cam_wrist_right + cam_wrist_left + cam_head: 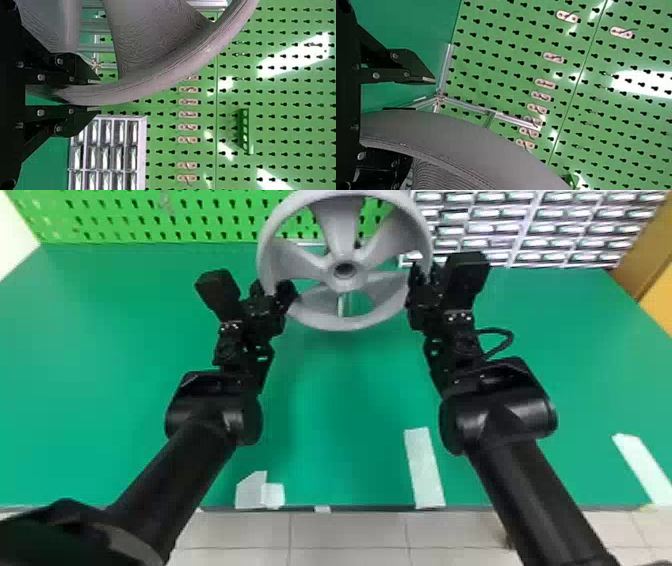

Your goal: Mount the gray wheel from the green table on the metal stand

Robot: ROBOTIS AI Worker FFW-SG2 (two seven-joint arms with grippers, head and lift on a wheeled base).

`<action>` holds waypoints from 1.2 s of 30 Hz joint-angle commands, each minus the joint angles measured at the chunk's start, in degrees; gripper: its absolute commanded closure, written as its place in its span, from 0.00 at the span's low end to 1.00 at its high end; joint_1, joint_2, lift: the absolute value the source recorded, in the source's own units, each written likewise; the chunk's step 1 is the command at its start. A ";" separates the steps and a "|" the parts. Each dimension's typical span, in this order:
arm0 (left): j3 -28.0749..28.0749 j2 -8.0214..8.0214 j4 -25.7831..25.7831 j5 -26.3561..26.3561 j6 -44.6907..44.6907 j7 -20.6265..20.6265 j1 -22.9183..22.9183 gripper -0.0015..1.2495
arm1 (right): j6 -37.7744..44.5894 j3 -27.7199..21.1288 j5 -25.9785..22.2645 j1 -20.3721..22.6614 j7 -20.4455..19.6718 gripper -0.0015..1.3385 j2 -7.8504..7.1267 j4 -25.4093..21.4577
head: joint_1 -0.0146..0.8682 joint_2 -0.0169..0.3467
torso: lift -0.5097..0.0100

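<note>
Wheel [282,265] is up over the green table [345,400], upright-ish, btwn the two grippers. R gripper [99,95] is closed on its rim; L gripper [272,286] is at the opposite rim, but can't tell if it's clamped. Metal stand [343,305] lies beyond the wheel, seen thru the spokes. Axle line runs approx fwd, away from the robot; hub [344,270] is about midway, so neither arm's clearly nearer. Next move prob. goes fwd, hub to stand (alignment's the risk, IMO).
</note>
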 commanded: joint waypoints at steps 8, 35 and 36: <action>-0.09 -0.08 -0.07 -0.15 0.07 0.10 0.22 0.73 | 0.79 0.07 0.01 0.24 -1.59 0.99 -0.13 -1.25 | 1.00 0.19 | 0.79; 1.05 -0.08 -2.71 -1.47 9.04 0.54 -0.31 0.72 | 8.43 -0.02 0.63 -0.47 -1.59 0.99 0.13 -3.36 | 1.00 0.19 | 0.79; 1.05 -0.08 -2.79 -1.56 9.30 0.54 -0.31 0.72 | 8.70 -0.02 0.63 -0.47 -1.59 0.99 0.22 -3.45 | 1.00 0.19 | 0.79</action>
